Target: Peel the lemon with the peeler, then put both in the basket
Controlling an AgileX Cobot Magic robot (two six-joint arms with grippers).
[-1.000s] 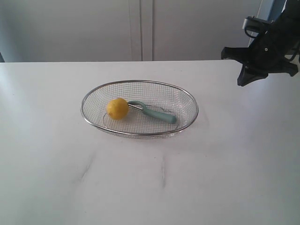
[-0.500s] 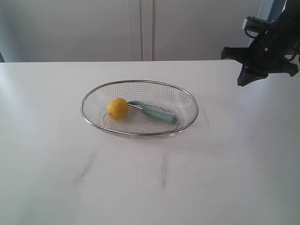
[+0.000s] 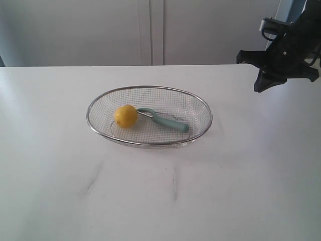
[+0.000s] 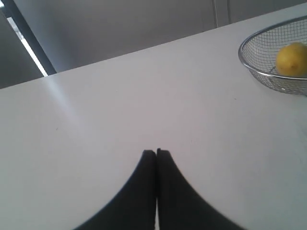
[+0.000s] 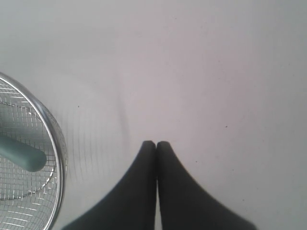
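The lemon (image 3: 125, 116) lay in the basket (image 3: 193, 103), touching the head of the peeler (image 3: 165, 120). Firm, round and probably slippery, it would want gripping across its middle, and the light peeler by its handle. The left pincer (image 4: 156, 152) and right pincer (image 5: 156, 143) were closed and empty over the counter (image 3: 225, 191).

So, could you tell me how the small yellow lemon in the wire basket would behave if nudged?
The small yellow lemon would probably roll, being nearly round on the sloping mesh of the silver wire basket. The pale teal peeler, its head right beside the lemon, might block a roll that way.
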